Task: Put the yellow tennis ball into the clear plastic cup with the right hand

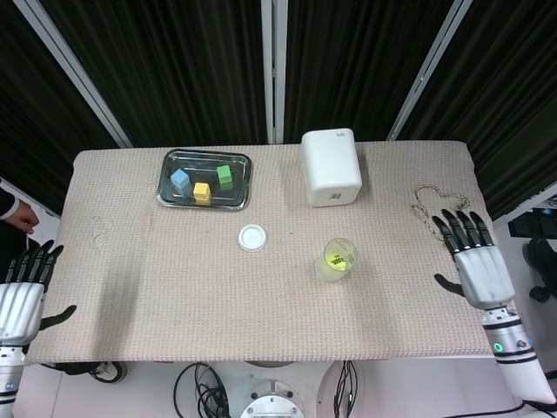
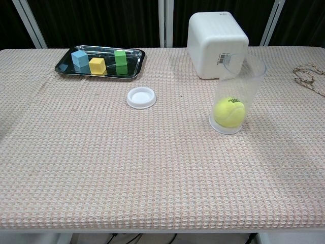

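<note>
The yellow tennis ball (image 1: 336, 259) (image 2: 229, 112) lies at the bottom of the clear plastic cup (image 1: 334, 251) (image 2: 238, 73), which stands upright on the table right of centre. My right hand (image 1: 474, 263) hovers over the table's right edge, well away from the cup, fingers spread and holding nothing. My left hand (image 1: 21, 290) stays off the table's left edge, fingers apart and empty. Neither hand shows in the chest view.
A white box (image 1: 331, 166) (image 2: 217, 36) stands just behind the cup. A metal tray (image 1: 176, 198) (image 2: 131, 69) with three coloured cubes sits at the back left, a white lid (image 1: 252, 237) (image 2: 141, 97) in the middle, a rope (image 1: 432, 212) (image 2: 306, 77) at the right.
</note>
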Robot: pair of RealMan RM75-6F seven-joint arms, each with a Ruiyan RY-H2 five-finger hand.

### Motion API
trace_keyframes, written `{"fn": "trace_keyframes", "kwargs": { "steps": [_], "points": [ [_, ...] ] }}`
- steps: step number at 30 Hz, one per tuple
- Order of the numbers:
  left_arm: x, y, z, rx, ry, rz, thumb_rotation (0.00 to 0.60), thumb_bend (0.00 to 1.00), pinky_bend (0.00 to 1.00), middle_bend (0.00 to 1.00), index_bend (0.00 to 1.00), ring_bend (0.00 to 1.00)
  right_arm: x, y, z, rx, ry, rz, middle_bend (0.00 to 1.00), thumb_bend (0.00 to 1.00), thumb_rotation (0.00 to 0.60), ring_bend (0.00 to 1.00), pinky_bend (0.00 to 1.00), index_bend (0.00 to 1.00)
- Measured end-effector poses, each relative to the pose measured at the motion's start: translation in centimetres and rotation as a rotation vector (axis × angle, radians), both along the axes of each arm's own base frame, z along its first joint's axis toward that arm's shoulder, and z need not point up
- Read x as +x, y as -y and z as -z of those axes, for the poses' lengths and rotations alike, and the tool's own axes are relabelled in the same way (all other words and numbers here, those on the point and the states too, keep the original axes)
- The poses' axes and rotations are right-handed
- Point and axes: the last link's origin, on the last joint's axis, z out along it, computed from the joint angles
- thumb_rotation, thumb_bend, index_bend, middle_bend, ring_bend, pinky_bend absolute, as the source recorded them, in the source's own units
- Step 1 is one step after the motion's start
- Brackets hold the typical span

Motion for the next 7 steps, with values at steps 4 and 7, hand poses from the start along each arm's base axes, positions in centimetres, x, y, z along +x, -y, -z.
{"fn": "trace_keyframes", "kwargs": {
  "steps": [4,7],
  "points": [
    [0.1,-0.1,0.0,-0.001,-0.006,0.007,0.6,0.0,0.0,0.0,0.06,0.0,-5.0,-3.0,-0.7,-0.035,-0.029,0.125,0.0,0.03,0.6,0.0,0.0,0.0],
    [0.2,-0.1,0.0,0.0,-0.013,0.013,0.6,0.0,0.0,0.0,0.06,0.0,-7.8,-5.2,-1.0,-0.06,-0.016,0.194,0.0,0.03,0.6,0.0,0.0,0.0]
  ]
}}
